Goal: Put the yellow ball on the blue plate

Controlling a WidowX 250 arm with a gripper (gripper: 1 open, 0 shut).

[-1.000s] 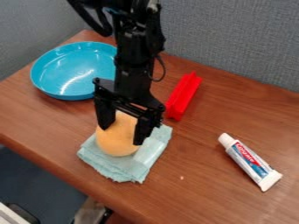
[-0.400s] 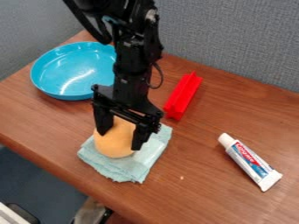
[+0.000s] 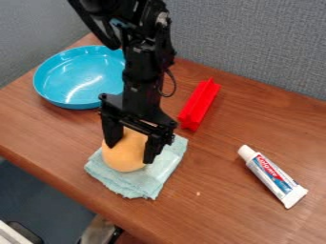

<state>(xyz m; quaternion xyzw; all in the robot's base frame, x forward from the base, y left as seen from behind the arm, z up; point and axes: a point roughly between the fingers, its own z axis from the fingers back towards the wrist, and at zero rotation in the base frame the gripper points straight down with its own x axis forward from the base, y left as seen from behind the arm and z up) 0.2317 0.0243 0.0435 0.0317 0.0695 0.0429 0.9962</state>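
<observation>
The yellow ball (image 3: 125, 153) rests on a pale teal cloth (image 3: 135, 172) near the front of the wooden table. My black gripper (image 3: 132, 144) hangs straight over it, open, with one finger on each side of the ball; I cannot tell whether the fingers touch it. The ball's upper part is hidden by the gripper. At the back left of the table lies the blue plate (image 3: 64, 78), with nothing in it.
A red block (image 3: 199, 103) lies just right of the arm. A white toothpaste tube (image 3: 274, 175) lies at the front right. The table's front edge (image 3: 51, 167) runs close to the cloth. A grey wall stands behind.
The gripper has come down a little around the ball and shifted slightly left. The ball has shifted slightly left and towards the front; the cloth has not moved.
</observation>
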